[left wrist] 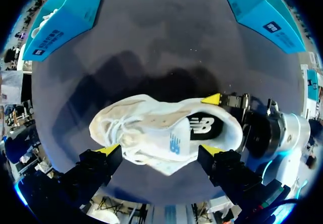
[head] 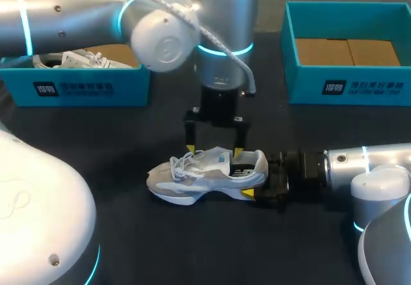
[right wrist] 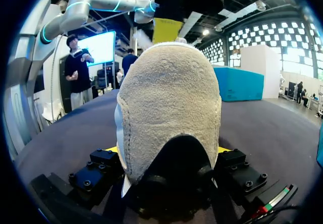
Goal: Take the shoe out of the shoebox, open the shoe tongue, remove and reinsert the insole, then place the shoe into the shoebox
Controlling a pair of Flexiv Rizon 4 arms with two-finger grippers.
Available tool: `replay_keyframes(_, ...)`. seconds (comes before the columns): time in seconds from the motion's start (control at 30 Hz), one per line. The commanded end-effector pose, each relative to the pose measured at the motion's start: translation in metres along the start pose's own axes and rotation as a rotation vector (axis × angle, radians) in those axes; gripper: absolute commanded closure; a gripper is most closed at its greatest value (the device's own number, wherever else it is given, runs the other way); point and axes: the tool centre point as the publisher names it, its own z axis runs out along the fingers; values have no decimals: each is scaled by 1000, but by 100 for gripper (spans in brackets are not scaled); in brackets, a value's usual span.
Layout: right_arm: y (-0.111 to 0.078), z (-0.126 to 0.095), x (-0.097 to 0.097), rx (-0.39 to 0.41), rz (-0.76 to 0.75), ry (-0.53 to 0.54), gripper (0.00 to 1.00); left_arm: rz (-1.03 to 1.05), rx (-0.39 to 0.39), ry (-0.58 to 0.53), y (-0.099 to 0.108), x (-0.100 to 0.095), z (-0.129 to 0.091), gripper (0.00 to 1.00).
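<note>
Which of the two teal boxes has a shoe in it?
The teal box at far left: a white shoe lies inside it. The far-right box shows only brown cardboard inside.

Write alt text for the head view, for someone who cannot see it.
A white and grey shoe stands on the dark table, its heel held in the right gripper, while the open left gripper hangs just above its tongue. Behind it the left shoebox holds another shoe; the right shoebox holds none.
</note>
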Motion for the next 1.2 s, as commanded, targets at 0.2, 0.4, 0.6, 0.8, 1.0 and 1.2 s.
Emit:
replay_keyframes(0.2,1,2,-1,6,1,1,100,-29,5,-142,-10,26,15,0)
replay_keyframes(0.4,1,2,-1,6,1,1,100,-7,-22,-181,-6,23,22,0)
replay_keyframes(0.6,1,2,-1,6,1,1,100,-2,-28,-221,-2,16,31,0)
replay_keyframes(0.8,1,2,-1,6,1,1,100,-2,-30,-250,3,14,38,5)
replay_keyframes(1.0,1,2,-1,6,1,1,100,-19,-12,-254,5,7,39,5)
replay_keyframes(1.2,1,2,-1,6,1,1,100,-45,-6,-243,2,-4,35,11)
